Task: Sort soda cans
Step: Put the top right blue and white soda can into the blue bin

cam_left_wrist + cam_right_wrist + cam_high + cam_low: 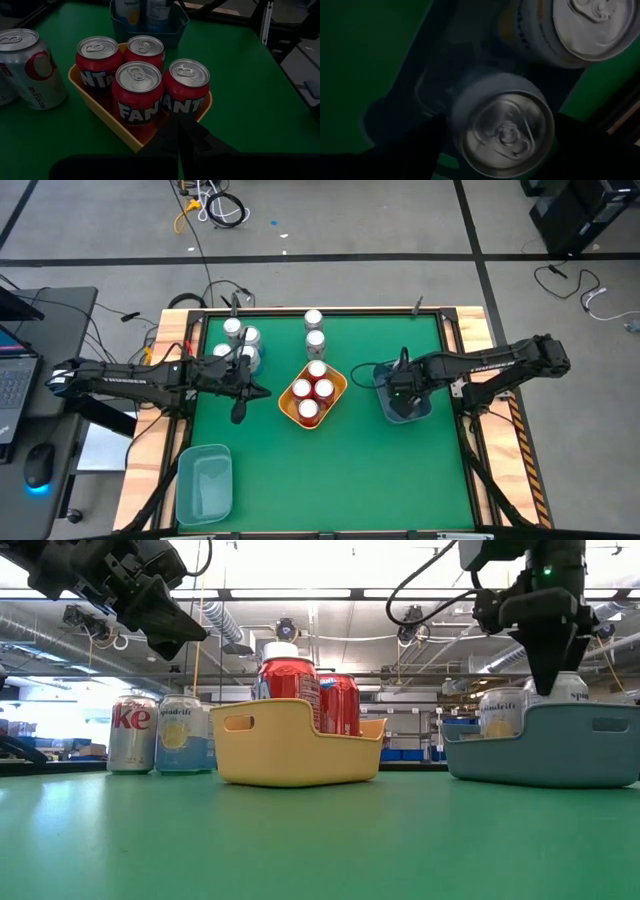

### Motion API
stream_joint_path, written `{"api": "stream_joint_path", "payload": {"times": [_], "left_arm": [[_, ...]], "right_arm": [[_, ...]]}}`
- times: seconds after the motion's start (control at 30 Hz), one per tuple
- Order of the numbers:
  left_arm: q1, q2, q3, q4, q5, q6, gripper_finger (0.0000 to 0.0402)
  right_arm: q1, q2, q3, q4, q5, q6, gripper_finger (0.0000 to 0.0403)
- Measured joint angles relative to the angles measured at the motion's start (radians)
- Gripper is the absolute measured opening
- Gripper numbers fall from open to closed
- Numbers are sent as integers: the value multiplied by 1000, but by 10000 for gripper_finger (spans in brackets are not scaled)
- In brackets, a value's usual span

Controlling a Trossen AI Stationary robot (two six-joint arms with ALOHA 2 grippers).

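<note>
Several red soda cans (pixel 137 92) stand upright in the yellow bin (pixel 340 390) at the table's middle. My left gripper (pixel 178 135) hovers shut just left of that bin, clear of it. My right gripper (pixel 502 140) points down over the blue-grey bin (pixel 428 408) on the right. It is open, with one finger on each side of the top of a pale can (pixel 502 125) that stands in this bin. A second can (pixel 575 25) stands beside that one. Loose cans (pixel 240 345) stand on the table at the far left, and two more (pixel 315 330) stand behind the yellow bin.
A translucent bin (pixel 205 480) with nothing in it sits at the near left corner. A silver-and-red can (pixel 130 733) and a light blue can (pixel 185 735) stand left of the yellow bin. Bare green mat stretches across the near half of the table.
</note>
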Motion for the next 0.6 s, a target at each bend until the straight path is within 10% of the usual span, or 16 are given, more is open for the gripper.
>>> {"api": "stream_joint_path", "payload": {"times": [0.6], "left_arm": [[-1, 0, 0, -2, 0, 0, 1]], "right_arm": [[-4, -6, -11, -5, -60, -35, 284]]}}
